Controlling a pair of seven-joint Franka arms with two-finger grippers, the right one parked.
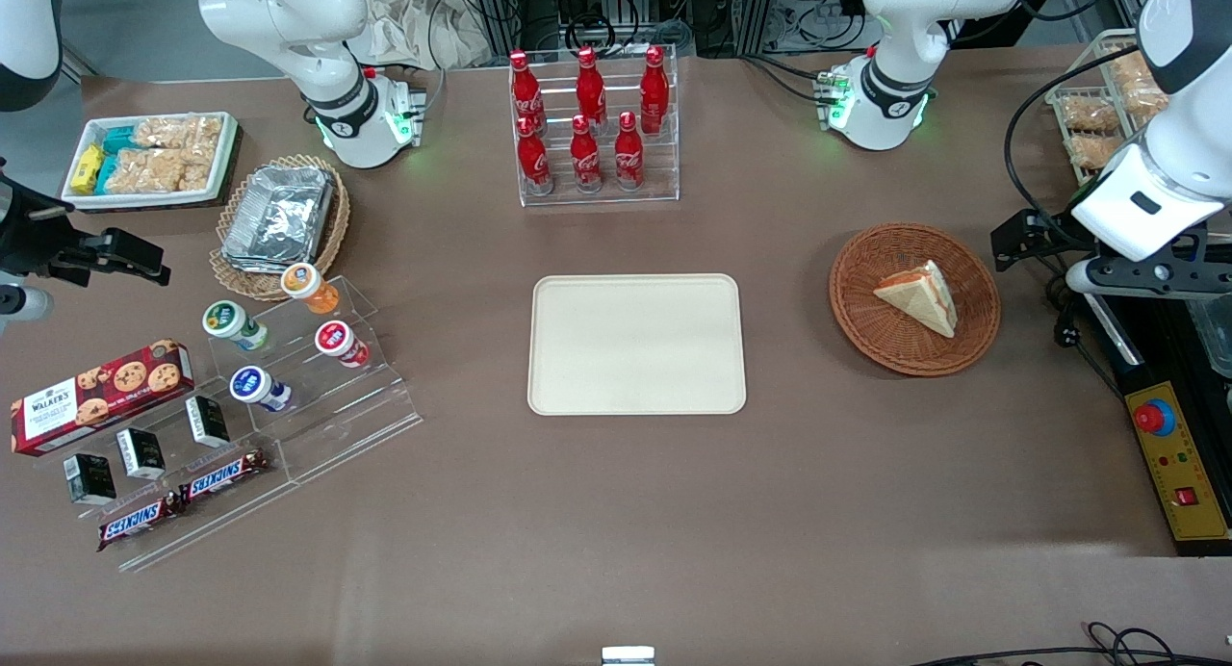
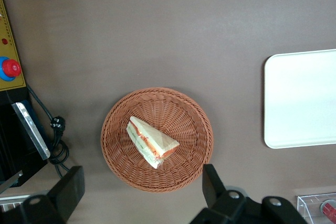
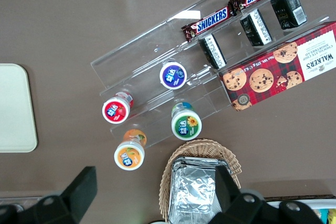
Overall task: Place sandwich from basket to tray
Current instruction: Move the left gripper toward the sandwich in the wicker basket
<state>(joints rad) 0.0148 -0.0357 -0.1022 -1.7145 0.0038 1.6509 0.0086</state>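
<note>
Front view first: the sandwich (image 1: 919, 296) is lying in the basket (image 1: 914, 298), toward my working arm's end of the table. It's a triangular wedge, and its long axis runs diagonally across the weave, one corner aimed at the tray (image 1: 636, 345) and the thick end toward the basket's rim nearer my working arm. From my wrist cam the sandwich (image 2: 151, 141) shows its red and green filling along one long edge, sitting a bit off the basket's (image 2: 157, 139) center. My gripper (image 2: 142, 190) hangs above the basket's edge with the fingers (image 2: 71, 190) spread wide, holding nothing. The tray (image 2: 299, 98) sits mid-table, well apart from the basket.

Readable stuff: a red Walker's cookie box (image 1: 101, 382) and two Snickers bars (image 1: 183, 498) on the clear acrylic stand (image 1: 318, 425) at the parked arm's end. Six red Coca-Cola bottles (image 1: 587, 117) stand in a clear rack near the table's edge by the arm bases. The little cups (image 3: 152, 124) have labels I can't read.
</note>
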